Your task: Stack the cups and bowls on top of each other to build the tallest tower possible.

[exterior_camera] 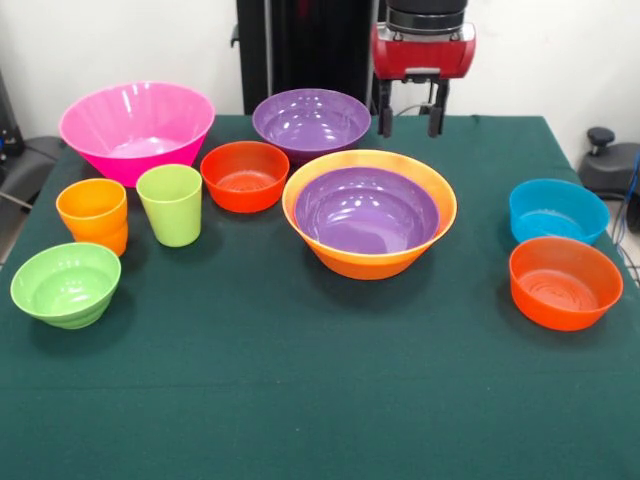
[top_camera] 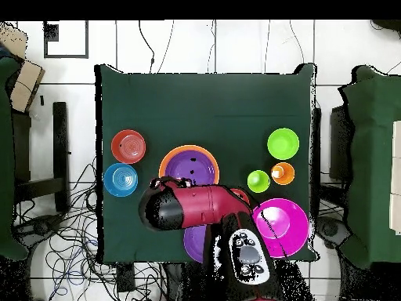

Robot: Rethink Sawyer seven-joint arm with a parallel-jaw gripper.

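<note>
The tower is a large yellow-orange bowl (exterior_camera: pixel 372 264) with a purple bowl (exterior_camera: pixel 367 212) nested in it, at the table's middle; it also shows in the overhead view (top_camera: pixel 189 167). A second purple bowl (exterior_camera: pixel 311 122) stands behind it, and a large pink bowl (exterior_camera: pixel 137 128) at the far left. A red-orange bowl (exterior_camera: pixel 245 176), a lime green cup (exterior_camera: pixel 170 204), an orange cup (exterior_camera: pixel 93 215) and a small lime green bowl (exterior_camera: pixel 66 284) stand on the left. A blue bowl (exterior_camera: pixel 557 210) and another red-orange bowl (exterior_camera: pixel 565 282) stand on the right. My gripper (exterior_camera: pixel 411 120) is open and empty, above the back right rim of the tower.
All stand on a dark green tablecloth (exterior_camera: pixel 300 390). In the overhead view the red arm (top_camera: pixel 204 205) covers part of the rear purple bowl (top_camera: pixel 192 241) and hides the gripper. Chairs and cables lie around the table.
</note>
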